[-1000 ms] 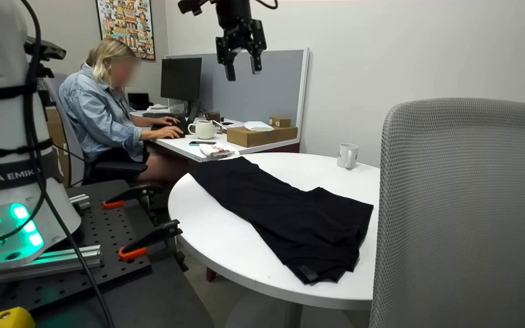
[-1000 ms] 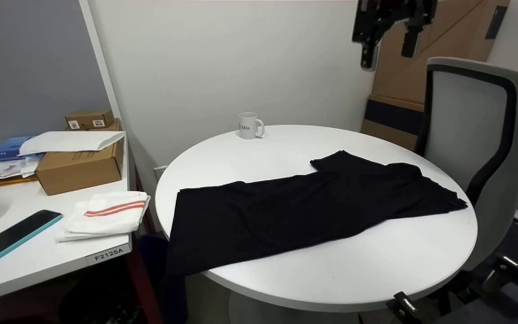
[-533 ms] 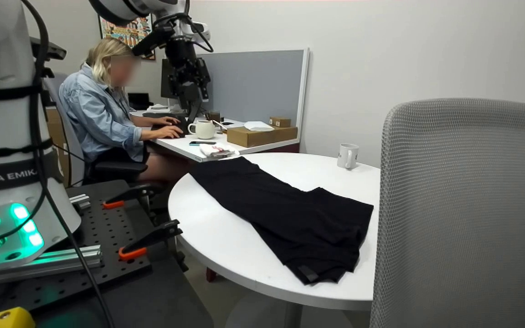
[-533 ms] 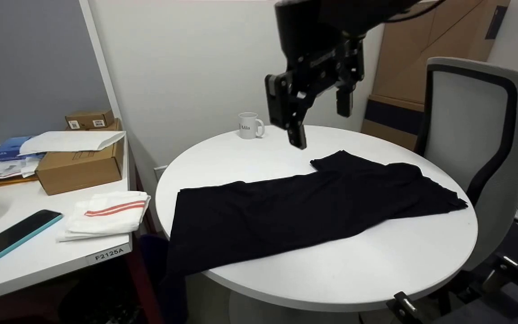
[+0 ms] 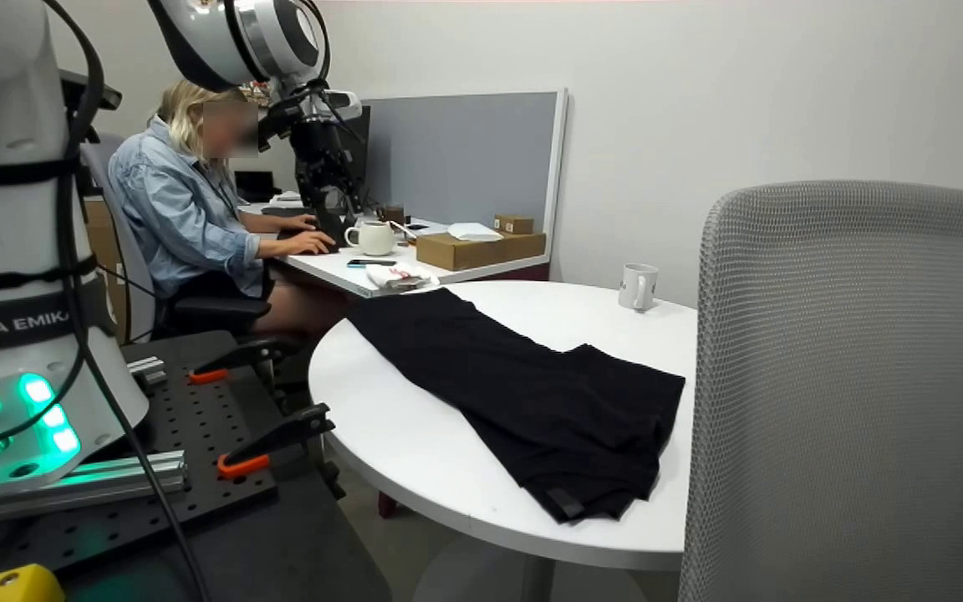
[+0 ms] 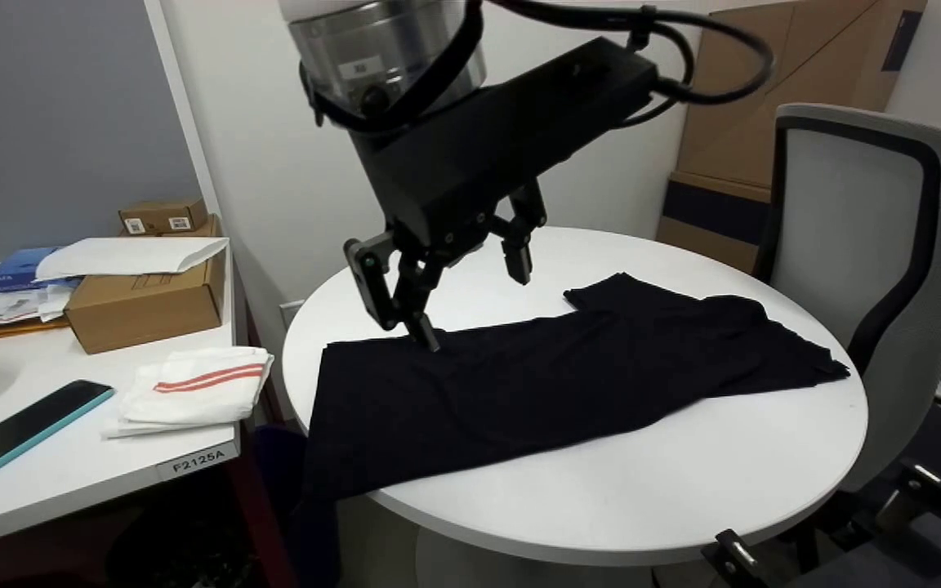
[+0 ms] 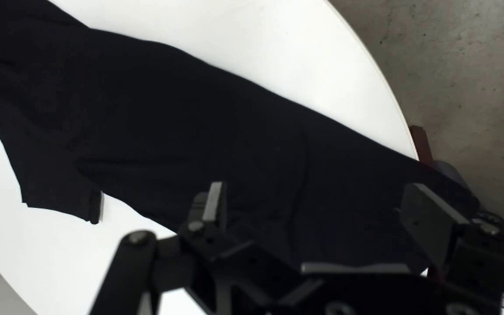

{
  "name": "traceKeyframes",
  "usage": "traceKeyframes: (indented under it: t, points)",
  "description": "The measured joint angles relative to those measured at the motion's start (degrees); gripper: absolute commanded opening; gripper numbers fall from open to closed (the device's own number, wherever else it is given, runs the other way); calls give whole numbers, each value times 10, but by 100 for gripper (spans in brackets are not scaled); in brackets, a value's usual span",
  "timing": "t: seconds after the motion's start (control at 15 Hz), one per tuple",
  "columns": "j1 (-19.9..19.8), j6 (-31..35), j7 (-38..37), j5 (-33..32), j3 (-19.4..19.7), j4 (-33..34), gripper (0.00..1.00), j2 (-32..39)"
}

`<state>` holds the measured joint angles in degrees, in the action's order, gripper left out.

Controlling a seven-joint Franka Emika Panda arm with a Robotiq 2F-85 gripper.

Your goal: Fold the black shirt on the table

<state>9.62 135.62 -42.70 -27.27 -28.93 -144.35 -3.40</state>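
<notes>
The black shirt (image 5: 523,385) lies spread and lightly creased on the round white table (image 5: 389,418). In an exterior view the shirt (image 6: 536,392) has one end draped over the rim of the table (image 6: 601,498) on the desk side, and a short part sticks out on the far side. My gripper (image 6: 474,309) is open and empty, above the shirt's desk-side end; it also shows in an exterior view (image 5: 344,224). In the wrist view the fingers of the gripper (image 7: 320,203) are wide apart, with the shirt (image 7: 190,118) below and apart from them.
A white mug (image 6: 450,227) stands at the table's far edge. A grey mesh chair (image 5: 849,376) is against one side. A person (image 5: 180,201) sits at the white desk (image 6: 111,482), which holds a folded cloth (image 6: 201,392), a phone (image 6: 29,425) and a cardboard box (image 6: 152,302).
My gripper has come down and moved across to the desk-side end of the shirt, staying open. The shirt has not moved.
</notes>
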Motion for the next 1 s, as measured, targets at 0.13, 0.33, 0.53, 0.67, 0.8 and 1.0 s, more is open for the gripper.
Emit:
traceKeyframes:
  t: [0.13,0.33,0.53,0.67,0.8,1.0]
  points:
    - [15,-3,-55,-51,8,40,100,56]
    - [64,-16,-96,-92,40,110,100,143]
    - [119,-32,-103,-100,76,185,100,215]
    - [150,-44,-103,-100,97,233,100,256]
    - [175,-58,-103,-99,113,275,100,292]
    - [207,-78,-103,-98,134,323,100,338]
